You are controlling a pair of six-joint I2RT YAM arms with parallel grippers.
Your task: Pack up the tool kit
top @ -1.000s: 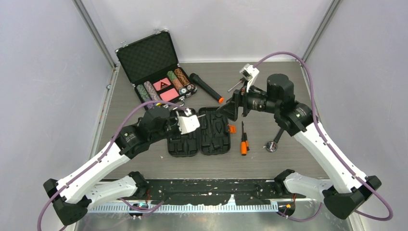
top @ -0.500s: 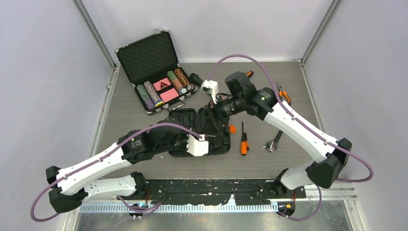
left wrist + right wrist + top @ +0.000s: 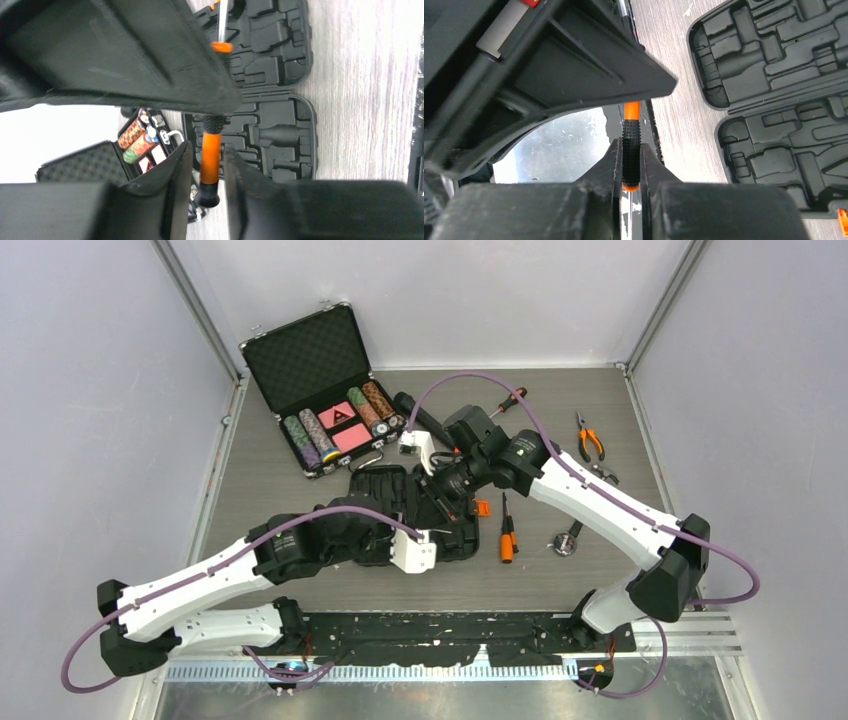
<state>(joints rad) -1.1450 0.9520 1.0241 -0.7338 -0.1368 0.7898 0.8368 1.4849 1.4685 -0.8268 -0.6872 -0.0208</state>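
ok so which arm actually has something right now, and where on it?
Right gripper: jaws shut on the screwdriver at its black ribbed collar. Left gripper: jaws flank its orange handle with slight gaps; whether it grips cannot be told.

The grey table [image 3: 258, 462] carries the open tool case [image 3: 385, 486], a screwdriver [image 3: 507, 530] and pliers [image 3: 588, 437] (orange-handled). A chip case [image 3: 305, 360] stands behind.
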